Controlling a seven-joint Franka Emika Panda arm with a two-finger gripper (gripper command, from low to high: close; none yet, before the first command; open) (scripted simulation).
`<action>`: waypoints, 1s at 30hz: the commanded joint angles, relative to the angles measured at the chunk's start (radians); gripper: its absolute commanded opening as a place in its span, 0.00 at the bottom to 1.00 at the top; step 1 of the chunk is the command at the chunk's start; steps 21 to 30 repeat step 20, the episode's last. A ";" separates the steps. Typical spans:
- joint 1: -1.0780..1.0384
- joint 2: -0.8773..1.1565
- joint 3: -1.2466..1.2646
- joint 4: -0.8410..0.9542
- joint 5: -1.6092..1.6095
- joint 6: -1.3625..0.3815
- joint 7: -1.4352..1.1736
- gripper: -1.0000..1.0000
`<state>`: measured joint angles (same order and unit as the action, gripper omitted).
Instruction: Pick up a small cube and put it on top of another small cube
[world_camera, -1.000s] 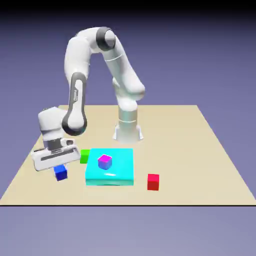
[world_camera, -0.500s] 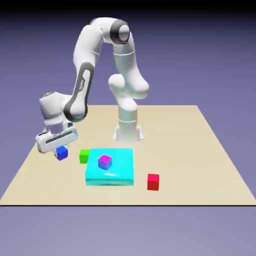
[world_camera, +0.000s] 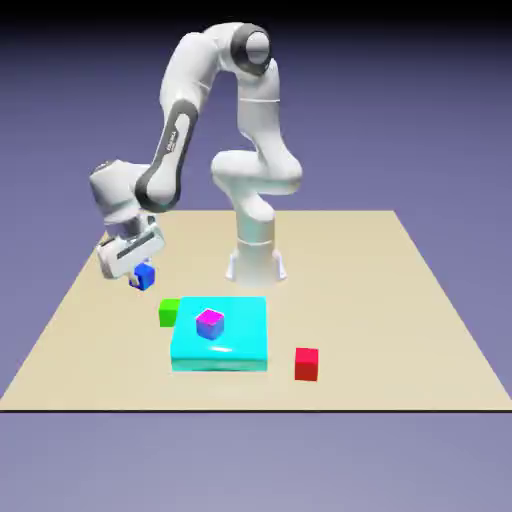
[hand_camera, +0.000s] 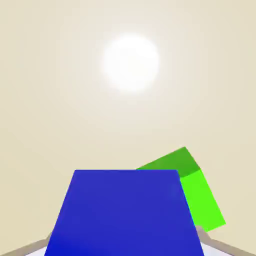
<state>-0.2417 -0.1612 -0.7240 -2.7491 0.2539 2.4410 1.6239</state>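
Observation:
My gripper (world_camera: 138, 276) is shut on the small dark-blue cube (world_camera: 146, 276) and holds it in the air above the table, toward the exterior view's left. The hand view has the blue cube (hand_camera: 125, 212) large at the bottom middle, with grey fingertips (hand_camera: 222, 246) just showing at its lower corners. A small green cube (world_camera: 169, 312) rests on the table below and to the right of the held cube. In the hand view the green cube (hand_camera: 200, 192) peeks out from behind the blue one's right side.
A flat cyan block (world_camera: 240, 342) lies beside the green cube, with a small magenta cube (world_camera: 209, 323) on top. A red cube (world_camera: 306, 364) sits to the right of the block. The robot's base (world_camera: 256, 260) stands behind it.
The arm has risen and carried the blue cube up off the table, drifting a little toward the exterior view's right. The other cubes have not moved.

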 joint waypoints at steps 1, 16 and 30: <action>0.026 -0.018 -0.036 -0.012 -0.010 -0.013 -0.018 0.00; 0.094 0.225 0.012 -0.038 0.445 0.065 -0.418 0.00; 0.094 0.216 0.007 -0.038 0.429 0.061 -0.407 1.00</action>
